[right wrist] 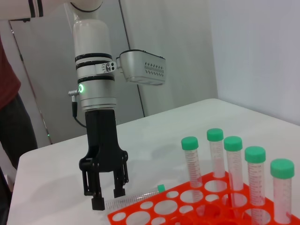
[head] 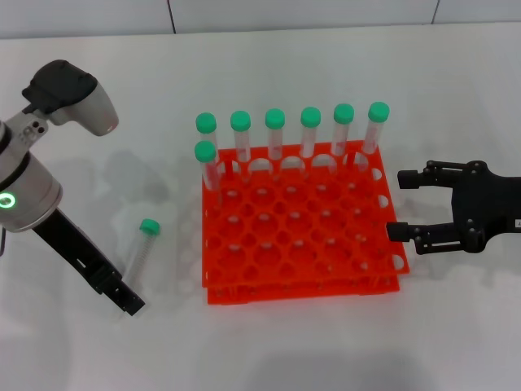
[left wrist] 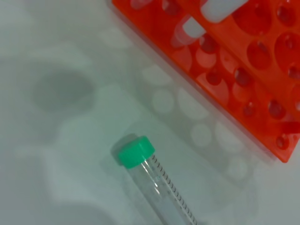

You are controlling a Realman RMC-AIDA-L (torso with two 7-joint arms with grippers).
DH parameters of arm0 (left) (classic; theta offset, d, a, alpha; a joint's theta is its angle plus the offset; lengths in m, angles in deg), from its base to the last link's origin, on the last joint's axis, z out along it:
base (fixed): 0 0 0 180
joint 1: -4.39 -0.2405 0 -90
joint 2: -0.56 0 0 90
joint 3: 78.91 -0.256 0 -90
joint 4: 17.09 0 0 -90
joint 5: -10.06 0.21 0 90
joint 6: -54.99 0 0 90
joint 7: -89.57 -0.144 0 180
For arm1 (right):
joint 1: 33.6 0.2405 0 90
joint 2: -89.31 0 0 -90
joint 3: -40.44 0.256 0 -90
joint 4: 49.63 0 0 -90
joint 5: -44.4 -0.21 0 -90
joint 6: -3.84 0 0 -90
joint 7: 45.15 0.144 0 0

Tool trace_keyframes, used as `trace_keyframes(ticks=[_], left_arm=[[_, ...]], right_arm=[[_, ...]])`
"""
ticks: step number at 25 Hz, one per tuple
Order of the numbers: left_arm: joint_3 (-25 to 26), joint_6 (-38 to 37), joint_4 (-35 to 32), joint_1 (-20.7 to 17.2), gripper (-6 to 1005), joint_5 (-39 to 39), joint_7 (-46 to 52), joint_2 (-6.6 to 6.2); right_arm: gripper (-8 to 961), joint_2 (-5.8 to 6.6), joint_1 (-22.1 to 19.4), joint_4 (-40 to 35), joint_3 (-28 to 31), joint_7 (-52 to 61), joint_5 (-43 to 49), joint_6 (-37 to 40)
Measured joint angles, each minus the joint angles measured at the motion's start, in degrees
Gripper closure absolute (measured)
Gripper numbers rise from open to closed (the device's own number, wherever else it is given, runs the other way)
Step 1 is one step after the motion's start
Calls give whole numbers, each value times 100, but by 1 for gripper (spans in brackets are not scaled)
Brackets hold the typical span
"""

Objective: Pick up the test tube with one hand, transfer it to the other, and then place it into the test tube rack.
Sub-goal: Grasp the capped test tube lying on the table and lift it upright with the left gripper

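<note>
A clear test tube with a green cap (head: 142, 251) lies on the white table left of the orange-red rack (head: 301, 292). It also shows in the left wrist view (left wrist: 150, 180) and the right wrist view (right wrist: 133, 197). My left gripper (head: 129, 301) points down at the tube's pointed end, close to the table. In the right wrist view the left gripper (right wrist: 108, 199) is open, with its fingers on either side of that end. My right gripper (head: 400, 205) is open and empty just right of the rack.
Several identical green-capped tubes (head: 309, 130) stand in the rack's back row, and one stands in the second row at the left (head: 207, 163). They also show in the right wrist view (right wrist: 234, 159). The rack's corner shows in the left wrist view (left wrist: 243, 61).
</note>
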Motion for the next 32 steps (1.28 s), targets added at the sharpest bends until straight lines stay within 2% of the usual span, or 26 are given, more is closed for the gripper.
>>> trace_keyframes(ticks=[3,17,32], left_arm=[[-2,0,0,0,368,0,-6,-9],[1,130,-1,6,529,9,2,-21],[-12,141,50,15,552,26,11,-9]], right_arm=[[145,0,0,0,0,0,0,-5],[149,0,0,0,-3,-9,0,-24],[153,0,2,102,-3,-130,-61,-24]])
